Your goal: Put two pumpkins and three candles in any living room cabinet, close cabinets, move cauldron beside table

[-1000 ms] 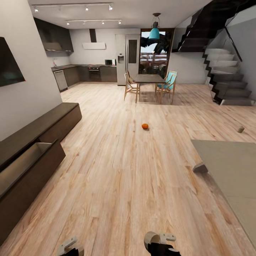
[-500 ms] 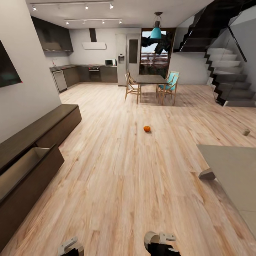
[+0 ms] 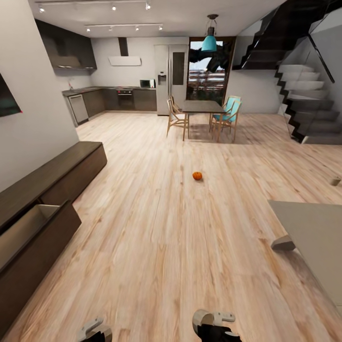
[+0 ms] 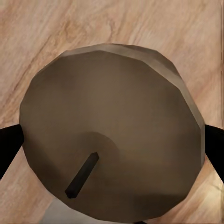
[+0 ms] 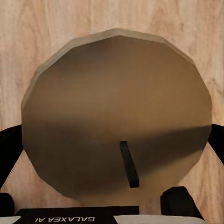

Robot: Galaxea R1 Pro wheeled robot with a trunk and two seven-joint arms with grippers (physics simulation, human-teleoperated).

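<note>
One orange pumpkin sits on the wooden floor in the middle of the room, far ahead of both arms. A tan candle stands on the floor at the far right. The long dark-brown cabinet runs along the left wall, with its near drawer pulled open. In the left wrist view my left gripper is shut on a beige candle whose dark wick faces the camera. My right gripper likewise holds a candle between its black fingers.
A low grey table stands at the right, with a slanted grey leg under its edge. A dining table with chairs stands at the back, stairs at the back right, and the kitchen at the back left.
The whole view has shifted as the robot rolls forward: the pumpkin sits lower in the picture, the cabinet has slid left and the low table right. Both grippers keep their candles.
</note>
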